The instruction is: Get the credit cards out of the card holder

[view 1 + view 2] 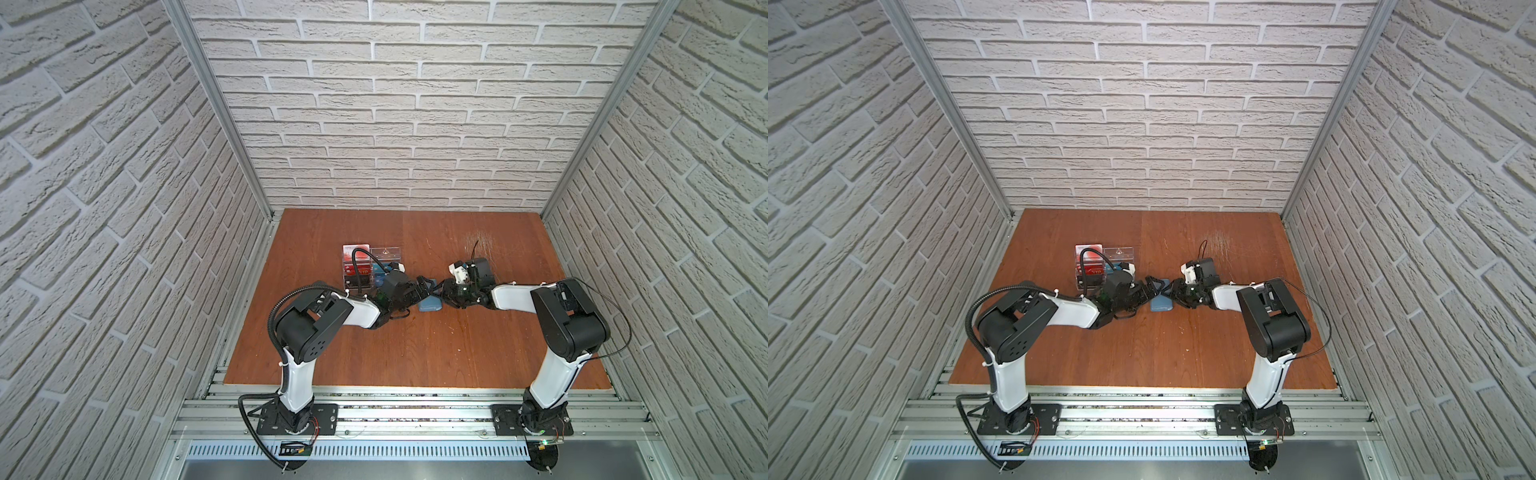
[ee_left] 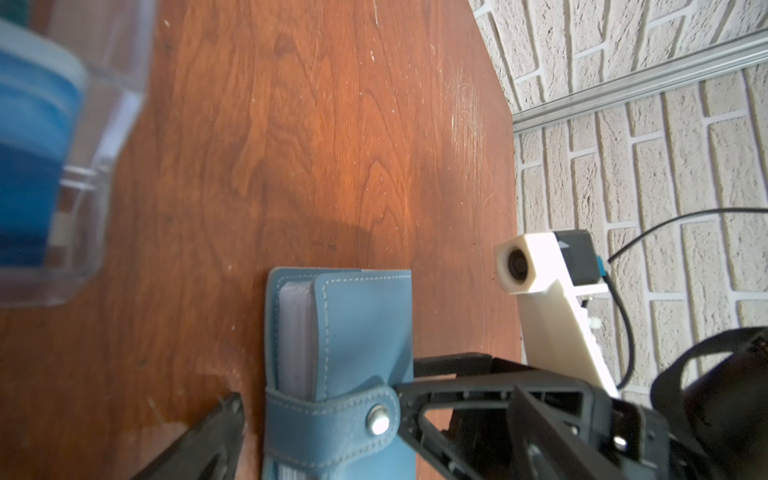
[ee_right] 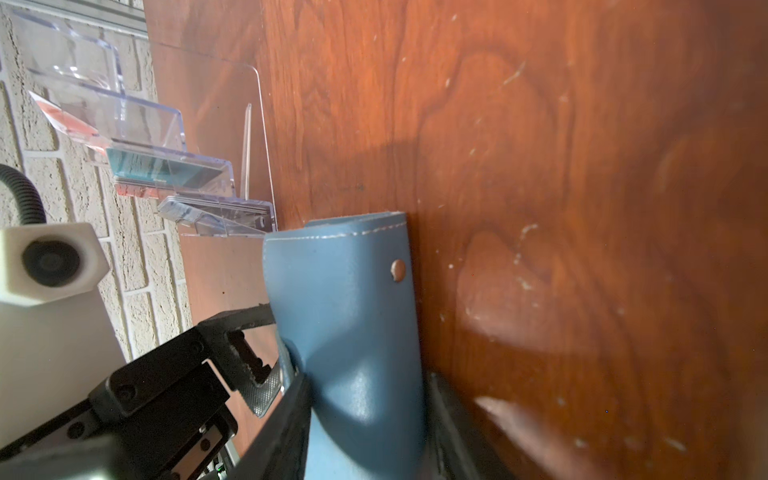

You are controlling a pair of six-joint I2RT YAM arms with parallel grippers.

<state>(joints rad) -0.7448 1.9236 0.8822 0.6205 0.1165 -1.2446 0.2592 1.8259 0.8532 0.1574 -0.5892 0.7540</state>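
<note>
The slate-blue card holder rests on the wooden table between both grippers, also seen in both top views. Its strap is snapped shut. Pale sleeve edges show at its open side; the credit cards are hidden. My right gripper is shut on the holder, and one finger dents the cover. My left gripper stands open astride the holder from the opposite side. One of its fingers stands just clear of the holder's side. Both grippers meet mid-table.
A clear acrylic rack with several red and blue cards stands just behind the left gripper, close to the holder. Brick-patterned walls enclose the table on three sides. The right arm's wrist camera hangs near the holder.
</note>
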